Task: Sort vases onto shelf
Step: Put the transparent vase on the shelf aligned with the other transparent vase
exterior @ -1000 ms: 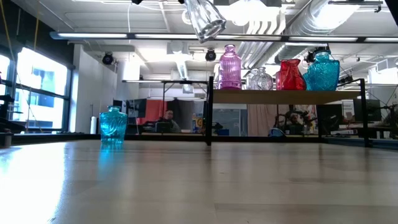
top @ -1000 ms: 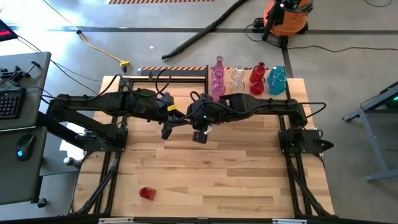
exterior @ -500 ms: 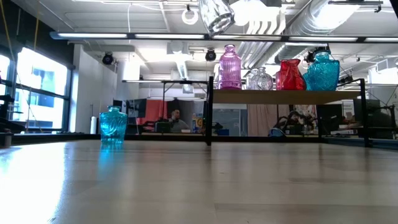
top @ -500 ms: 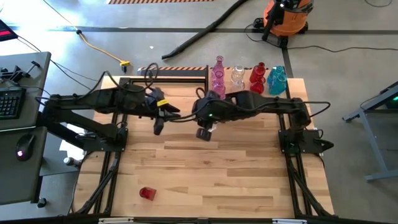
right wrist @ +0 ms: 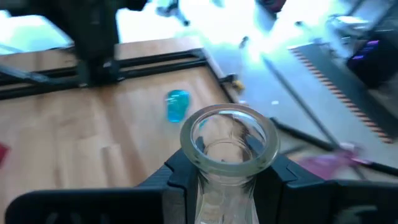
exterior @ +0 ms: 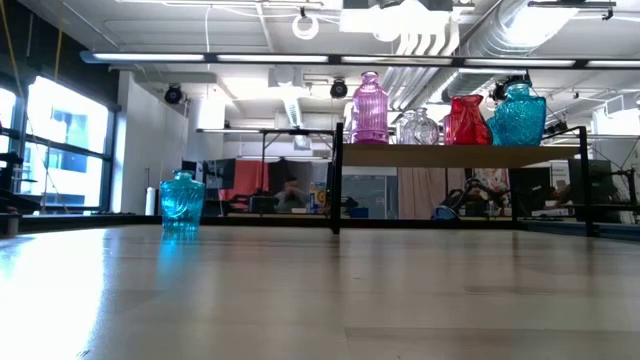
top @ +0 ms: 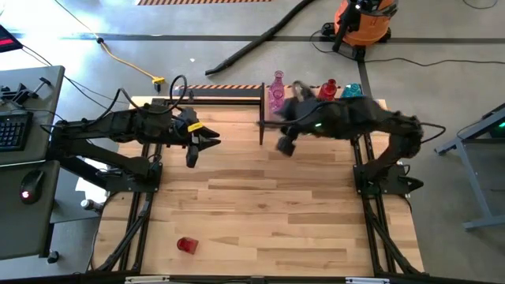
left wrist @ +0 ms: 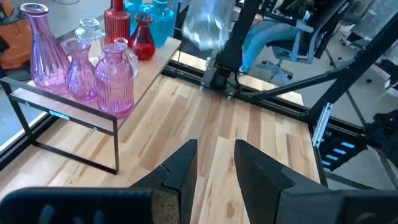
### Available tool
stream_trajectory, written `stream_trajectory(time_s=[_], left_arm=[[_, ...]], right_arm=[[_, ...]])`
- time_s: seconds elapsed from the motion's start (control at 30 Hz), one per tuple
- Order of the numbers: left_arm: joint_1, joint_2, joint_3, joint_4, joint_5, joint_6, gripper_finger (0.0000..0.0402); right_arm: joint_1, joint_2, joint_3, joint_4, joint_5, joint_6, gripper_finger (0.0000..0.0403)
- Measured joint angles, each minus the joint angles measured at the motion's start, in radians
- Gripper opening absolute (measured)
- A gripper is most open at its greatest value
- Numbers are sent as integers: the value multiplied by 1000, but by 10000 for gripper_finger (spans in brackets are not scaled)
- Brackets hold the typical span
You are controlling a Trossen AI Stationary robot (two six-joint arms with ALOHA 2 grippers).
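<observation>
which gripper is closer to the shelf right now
Right. The right gripper, holding a clear vase, is beside the shelf; the left gripper is further out over the table.

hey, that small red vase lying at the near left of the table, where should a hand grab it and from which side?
Judging by the high view, the small red vase looks tipped on its side, alone on bare wood. Best guess: come straight down from above and pinch across its body, the fingers either side of its width.
</observation>
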Motion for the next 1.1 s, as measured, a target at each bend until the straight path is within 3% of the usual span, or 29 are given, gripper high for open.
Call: stream_trajectory(time_s=[0.17,0.4,0.8,1.1], left_arm=[[0,-4,0,0,0,-2,99],[0,-4,0,1,-4,-9,99],[0,-4,0,1,-83,-8,99],[0,-3,0,-2,-86,61,99]], right_arm=[[-1,-116,-52,-58,100,34,84],[0,-286,-239,-41,175,105,84],[-1,-545,-750,344,237,130,83],[0,-630,-1048,602,292,112,83]])
